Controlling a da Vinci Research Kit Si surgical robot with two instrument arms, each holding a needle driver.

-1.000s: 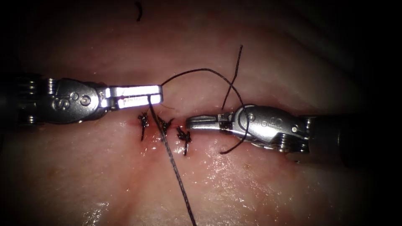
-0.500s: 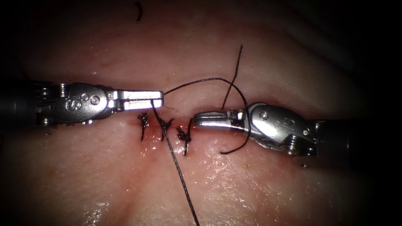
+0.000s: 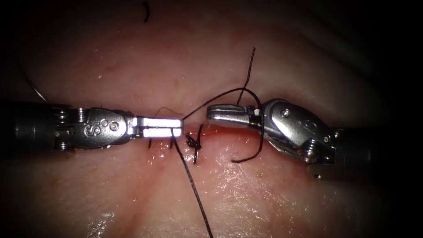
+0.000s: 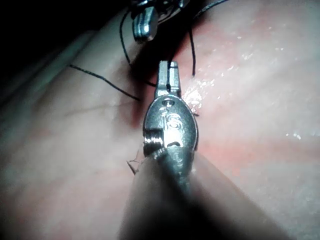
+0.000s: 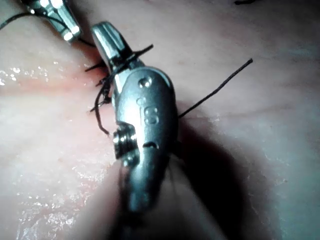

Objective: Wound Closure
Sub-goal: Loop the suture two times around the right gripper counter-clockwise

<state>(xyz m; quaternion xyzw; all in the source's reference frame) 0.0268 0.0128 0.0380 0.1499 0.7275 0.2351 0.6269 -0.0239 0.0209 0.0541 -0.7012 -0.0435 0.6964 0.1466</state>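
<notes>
My left tool [image 3: 178, 127] lies over the cut [image 3: 220, 128] from the left, its jaws shut on the black thread [image 3: 191, 180] at their tip [image 4: 169, 75]. From there one strand runs down toward the near edge. Another arcs up and right, then loops around my right tool [image 3: 216, 112] behind its jaws and ends in a loose tail [image 3: 234, 161]. The right jaws look shut [image 5: 107, 42] just right of the left tip, with thread crossing them. I cannot tell if a strand is pinched there. A free thread end [image 3: 253, 50] points up. No needle is in either tool.
Dark knotted stitches [image 3: 193, 142] sit on the cut between the tools, with red fluid along it. A cut piece of thread [image 3: 146, 12] lies far up on the tissue. A thin pale curve [image 3: 35, 90] shows at the far left; I cannot tell what it is.
The left tool moved right and down onto the cut with the thread. The right tool's tip rose and swung slightly right. The loop between them grew smaller.
</notes>
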